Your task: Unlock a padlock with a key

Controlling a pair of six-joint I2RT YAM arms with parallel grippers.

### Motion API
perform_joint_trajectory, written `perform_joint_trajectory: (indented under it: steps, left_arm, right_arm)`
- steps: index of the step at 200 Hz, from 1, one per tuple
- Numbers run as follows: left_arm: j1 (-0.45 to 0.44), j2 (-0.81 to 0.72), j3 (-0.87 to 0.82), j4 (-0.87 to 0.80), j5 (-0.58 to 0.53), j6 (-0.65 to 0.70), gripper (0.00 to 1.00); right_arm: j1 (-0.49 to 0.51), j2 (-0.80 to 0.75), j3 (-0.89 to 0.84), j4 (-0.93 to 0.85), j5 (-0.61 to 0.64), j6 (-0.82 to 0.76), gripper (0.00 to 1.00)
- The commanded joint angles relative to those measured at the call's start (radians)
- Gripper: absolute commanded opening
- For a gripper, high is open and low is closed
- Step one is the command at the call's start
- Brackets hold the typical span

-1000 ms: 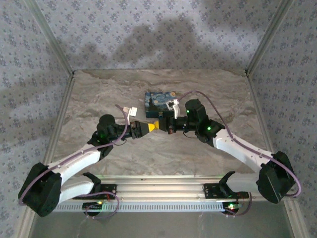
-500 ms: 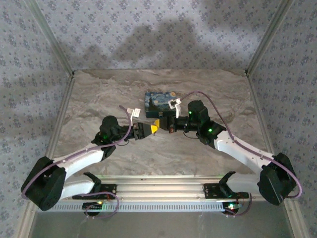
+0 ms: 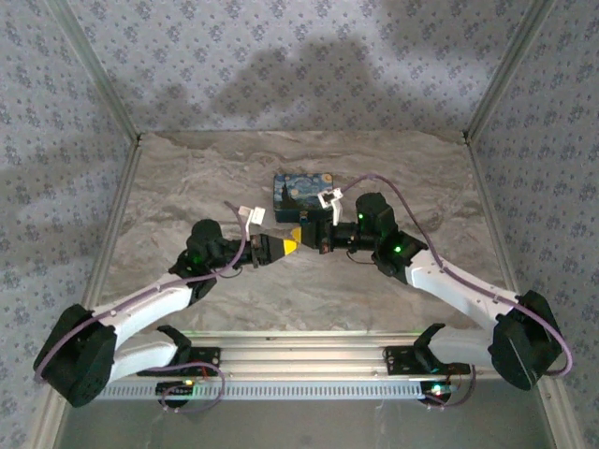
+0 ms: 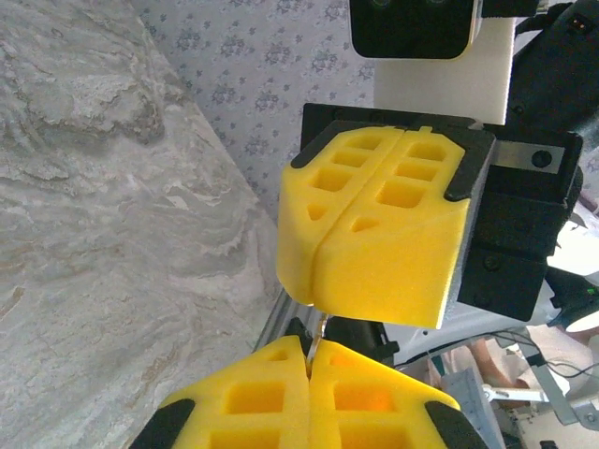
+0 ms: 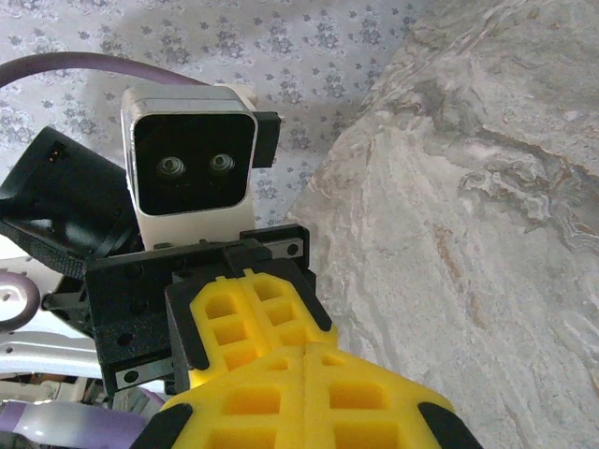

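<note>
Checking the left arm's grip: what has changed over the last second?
The left gripper eased slightly toward the near edge and closed. A thin pale sliver, probably the key, sits pinched at its tip. The right gripper stayed shut and tip to tip with the left one, its arm shifting only a little. The painted box did not move.

No legible writing
I can read no lettering, brand or number around the painted box (image 3: pixel 301 190).
</note>
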Motion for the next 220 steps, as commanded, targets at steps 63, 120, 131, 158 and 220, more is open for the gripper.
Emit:
perform_joint_trajectory:
  steps: [63,120,131,158,220]
  left_arm:
    - [-0.001,-0.074,0.019,-0.052,-0.006,0.048,0.23]
    - [-0.002,-0.071,0.020,-0.034,0.002,0.037,0.23]
    - [-0.001,-0.071,0.022,-0.030,0.006,0.035,0.17]
    - [-0.001,-0.081,0.016,-0.036,0.004,0.034,0.00]
    - [-0.002,-0.123,0.005,-0.069,-0.014,0.044,0.12]
  right_arm:
    - [0.024,-0.025,-0.006,0.020,0.030,0.009,0.00]
    - [0.045,-0.028,-0.005,0.021,0.042,0.007,0.00]
    - [0.047,-0.030,-0.005,0.021,0.045,0.006,0.00]
    - [0.048,-0.033,-0.005,0.017,0.051,0.004,0.00]
    - [0.052,-0.040,-0.010,0.023,0.057,0.008,0.00]
